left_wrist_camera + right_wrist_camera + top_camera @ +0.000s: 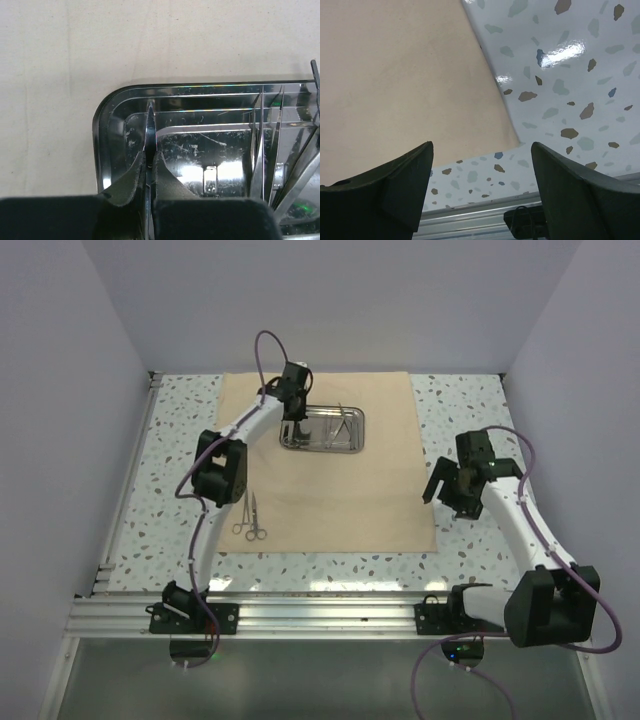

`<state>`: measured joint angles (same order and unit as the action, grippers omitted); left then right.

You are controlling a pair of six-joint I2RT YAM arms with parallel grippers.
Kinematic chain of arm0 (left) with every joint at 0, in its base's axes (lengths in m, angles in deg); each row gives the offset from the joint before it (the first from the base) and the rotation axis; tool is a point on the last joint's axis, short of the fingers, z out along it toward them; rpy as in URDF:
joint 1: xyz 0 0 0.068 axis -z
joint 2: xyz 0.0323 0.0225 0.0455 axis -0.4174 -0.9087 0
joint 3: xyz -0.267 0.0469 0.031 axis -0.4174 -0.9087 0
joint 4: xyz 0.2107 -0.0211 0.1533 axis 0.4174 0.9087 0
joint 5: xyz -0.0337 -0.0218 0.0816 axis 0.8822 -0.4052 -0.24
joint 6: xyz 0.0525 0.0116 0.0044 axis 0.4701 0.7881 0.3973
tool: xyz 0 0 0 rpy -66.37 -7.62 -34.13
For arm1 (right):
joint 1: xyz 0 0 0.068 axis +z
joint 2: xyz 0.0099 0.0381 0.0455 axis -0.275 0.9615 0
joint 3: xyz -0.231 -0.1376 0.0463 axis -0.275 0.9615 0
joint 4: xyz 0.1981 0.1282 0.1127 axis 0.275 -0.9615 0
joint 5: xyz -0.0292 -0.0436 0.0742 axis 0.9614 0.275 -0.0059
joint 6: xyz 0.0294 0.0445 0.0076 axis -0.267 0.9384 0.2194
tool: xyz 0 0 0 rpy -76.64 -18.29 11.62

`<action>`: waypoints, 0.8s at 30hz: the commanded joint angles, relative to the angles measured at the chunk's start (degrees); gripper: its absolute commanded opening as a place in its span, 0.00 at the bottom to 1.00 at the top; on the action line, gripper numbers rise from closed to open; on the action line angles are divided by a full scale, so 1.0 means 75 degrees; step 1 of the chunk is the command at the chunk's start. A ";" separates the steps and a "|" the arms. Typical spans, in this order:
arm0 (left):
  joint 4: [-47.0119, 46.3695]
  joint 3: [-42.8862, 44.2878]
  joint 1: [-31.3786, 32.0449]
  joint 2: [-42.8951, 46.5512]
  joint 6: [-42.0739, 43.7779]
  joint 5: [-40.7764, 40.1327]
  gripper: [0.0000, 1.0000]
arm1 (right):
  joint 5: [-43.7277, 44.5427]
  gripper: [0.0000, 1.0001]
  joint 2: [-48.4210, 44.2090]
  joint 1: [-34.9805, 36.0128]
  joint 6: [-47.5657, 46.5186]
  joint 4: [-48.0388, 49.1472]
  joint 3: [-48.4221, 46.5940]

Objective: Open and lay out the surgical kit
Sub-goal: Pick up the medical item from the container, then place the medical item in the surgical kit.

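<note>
The left tool [148, 156] is down inside the steel tray [107, 115]. It is squeezed tight on a thin steel piece [149, 125] that sticks out between its tips. The tray sits on the far part of the big cloth [330, 500], which is spread flat on the worktop [570, 75]. The hold is on a very skinny, shiny thing, so I think it could slip or twist if it is lifted fast. The tray wall is just beside the tool on its left. If the piece drags on that wall, the tray may slide or tip and bunch up the cloth. The other steel pieces [265, 150] lie near, at the right end of the tray. A sideways move could knock them, so going straight up looks safest. There is lots of bare cloth between the tray and the scissors [250, 522], which already lie near the cloth's left near corner. The new piece should not land on them. The right tool [481, 145] is wide open and holds nothing. It hangs over the cloth's right edge, well apart from the tray, so it is not in the way.
</note>
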<state>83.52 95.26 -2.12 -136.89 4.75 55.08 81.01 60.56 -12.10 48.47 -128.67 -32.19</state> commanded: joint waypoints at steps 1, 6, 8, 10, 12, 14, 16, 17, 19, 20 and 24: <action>0.0311 0.0424 -0.0100 0.1195 0.0176 0.0064 0.00 | -0.0046 0.82 -0.0388 0.0036 -0.0060 0.0164 -0.0263; 0.0509 0.0167 -0.0100 0.1970 0.0129 0.0006 0.00 | -0.0361 0.82 -0.0505 0.0036 0.0022 0.0316 -0.0134; 0.0580 -0.0334 -0.0076 0.2485 0.0071 -0.0064 0.00 | -0.0444 0.81 -0.0540 0.0036 0.0046 0.0375 -0.0146; 0.0534 -0.1384 -0.0076 0.3255 0.0012 -0.0204 0.00 | -0.0468 0.81 -0.0529 0.0037 0.0057 0.0434 -0.0262; 0.0277 -0.2336 -0.0076 0.3878 -0.0082 -0.0299 0.00 | -0.0468 0.81 -0.0482 0.0048 0.0046 0.0434 -0.0380; 0.0077 -0.3808 -0.0065 0.4816 -0.0187 -0.0346 0.00 | -0.0456 0.81 -0.0412 0.0071 0.0057 0.0457 -0.0544; -0.0123 -0.5180 -0.0065 0.5657 -0.0281 -0.0392 0.00 | -0.0468 0.81 -0.0400 0.0118 0.0057 0.0469 -0.0649; -0.0146 -0.5572 -0.0053 0.5906 -0.0432 -0.0416 0.00 | -0.0468 0.81 -0.0388 0.0130 0.0057 0.0492 -0.0673; -0.0158 -0.6334 -0.0041 0.6584 -0.0585 -0.0428 0.00 | -0.0618 0.81 -0.0365 0.0177 0.0057 0.0527 -0.0661; -0.0181 -0.6999 -0.0018 0.6786 -0.0725 -0.0416 0.00 | -0.0632 0.81 -0.0365 0.0200 0.0069 0.0562 -0.0650; -0.0228 -0.8327 0.0099 0.7723 -0.1078 -0.0393 0.00 | -0.0737 0.81 -0.0295 0.0329 0.0104 0.0586 -0.0626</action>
<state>83.43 37.73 -1.99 -84.11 0.18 52.98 77.40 58.09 -10.44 48.71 -125.74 -35.12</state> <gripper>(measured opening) 0.035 0.808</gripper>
